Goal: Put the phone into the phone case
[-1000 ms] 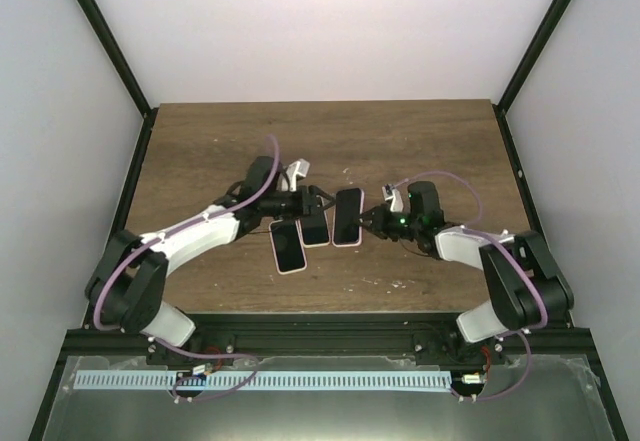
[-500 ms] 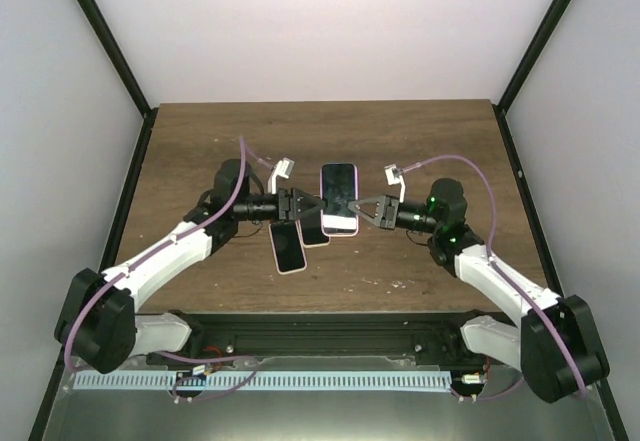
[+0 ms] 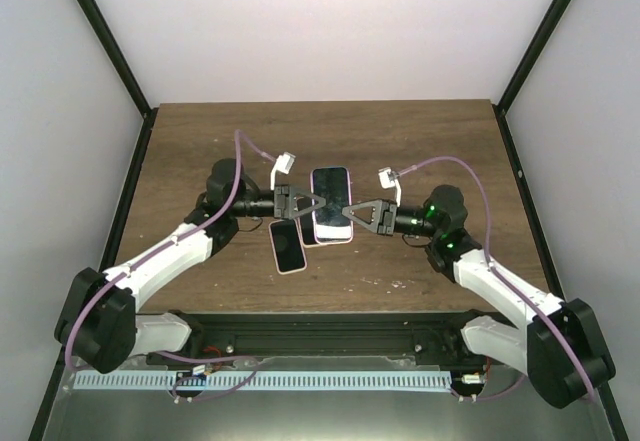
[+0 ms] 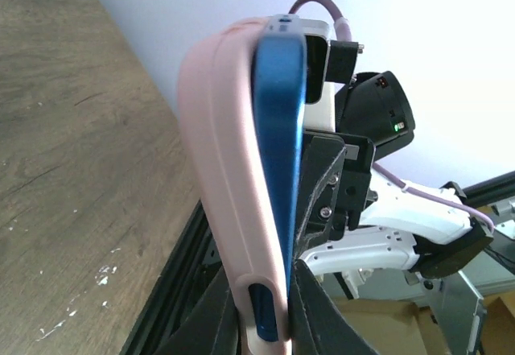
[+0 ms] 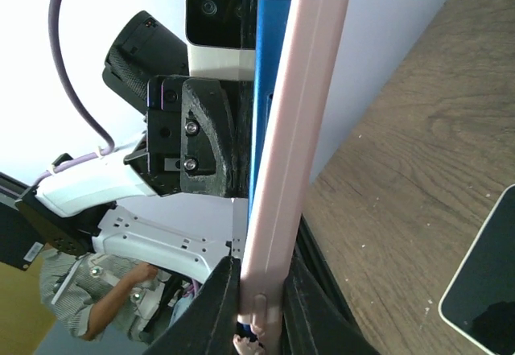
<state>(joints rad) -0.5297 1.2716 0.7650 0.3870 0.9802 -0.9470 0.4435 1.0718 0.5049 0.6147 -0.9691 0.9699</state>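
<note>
Pink rubbery phone case (image 4: 217, 178): blue-edged phone (image 4: 279, 170) nested, edge proud.
Left gripper (image 3: 314, 201): clamped on case side, bracing it.
Right gripper (image 3: 347, 209): opposite, opening slightly.

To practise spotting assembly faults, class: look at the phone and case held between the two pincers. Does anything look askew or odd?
Yes. The blue phone seems not fully seated in the pink case: in the right wrist view its edge stands proud of the case rim, more towards the far end. Nothing looks damaged.
</note>
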